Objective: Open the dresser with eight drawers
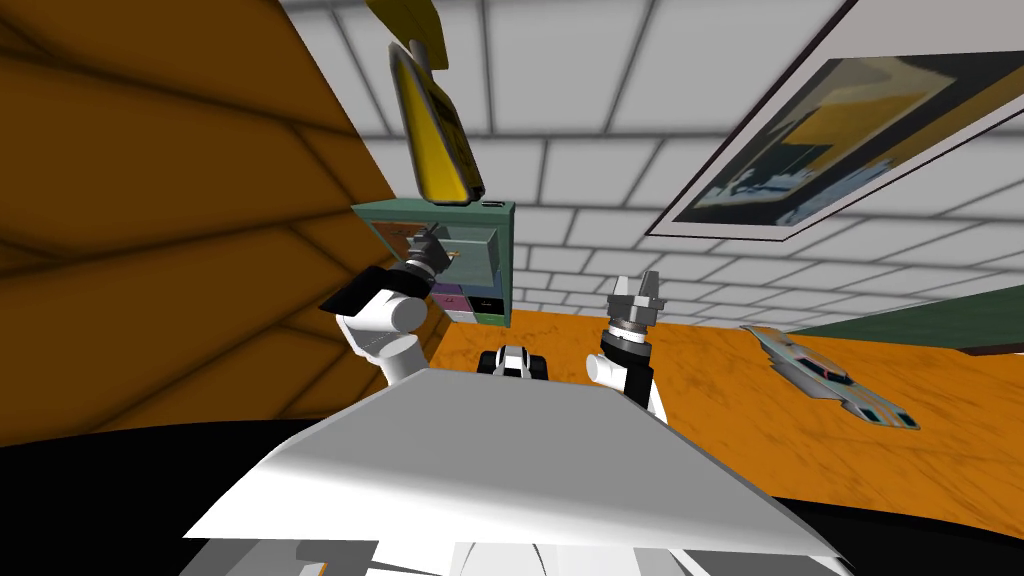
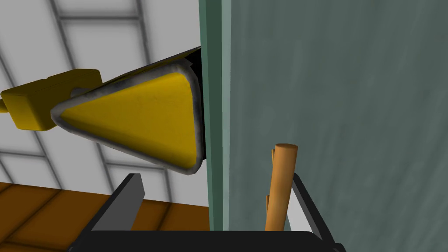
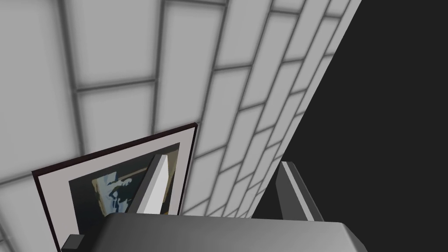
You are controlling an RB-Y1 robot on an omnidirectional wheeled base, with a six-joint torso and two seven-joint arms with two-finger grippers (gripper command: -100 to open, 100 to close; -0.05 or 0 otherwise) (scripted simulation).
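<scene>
Green box-shaped dresser [image 1: 500,262] standing on orange floor [image 1: 700,400] against white tiled wall [image 1: 590,170], one upper drawer [image 1: 472,250] jutting forward, contents hidden. Left gripper [image 2: 215,177] at its front, fingers spread around brown rod-shaped handle [image 2: 280,188], not pinching. Yellow triangular grey-rimmed object [image 1: 435,125] on top. Right gripper [image 1: 637,282] well apart, fingers spread.

The left arm reaches forward with a bent elbow, and the left gripper [image 1: 432,250] has its fingers spread wide. The right arm stands raised, the right gripper [image 1: 637,284] pointing upward, fingers likewise apart.
</scene>
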